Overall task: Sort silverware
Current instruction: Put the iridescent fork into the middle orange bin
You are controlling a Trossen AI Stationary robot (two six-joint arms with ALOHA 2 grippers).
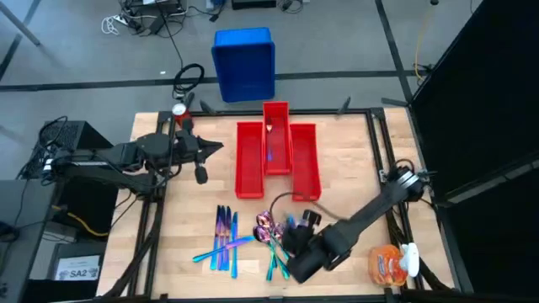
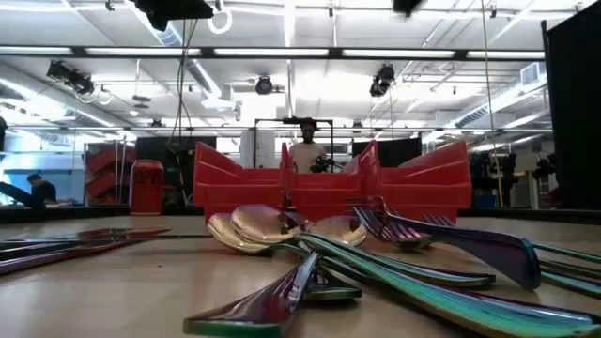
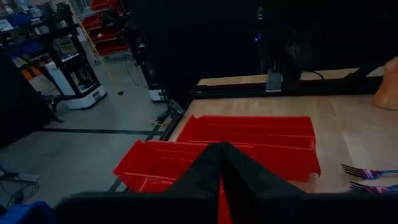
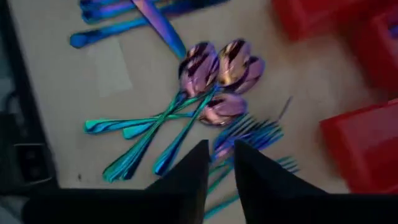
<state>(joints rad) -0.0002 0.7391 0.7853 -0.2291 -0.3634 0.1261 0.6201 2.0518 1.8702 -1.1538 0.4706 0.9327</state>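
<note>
Right end effector [image 4: 219, 163] hovers slightly parted, empty, over forks [image 4: 249, 134] beside spoons [image 4: 221, 78] on my bench [image 4: 62, 74] (all tangled); I should pinch one handle squarely.

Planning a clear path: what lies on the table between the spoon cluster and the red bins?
Only bare wood table. The right wrist view shows nothing between the spoons and the red bins; the forks sit beside the spoons, not in that gap.

One camera looks straight down on the table [image 1: 354, 168]. Another sits level beside the spoons [image 2: 272, 228]. Both show the red bins [image 1: 276, 158].
</note>
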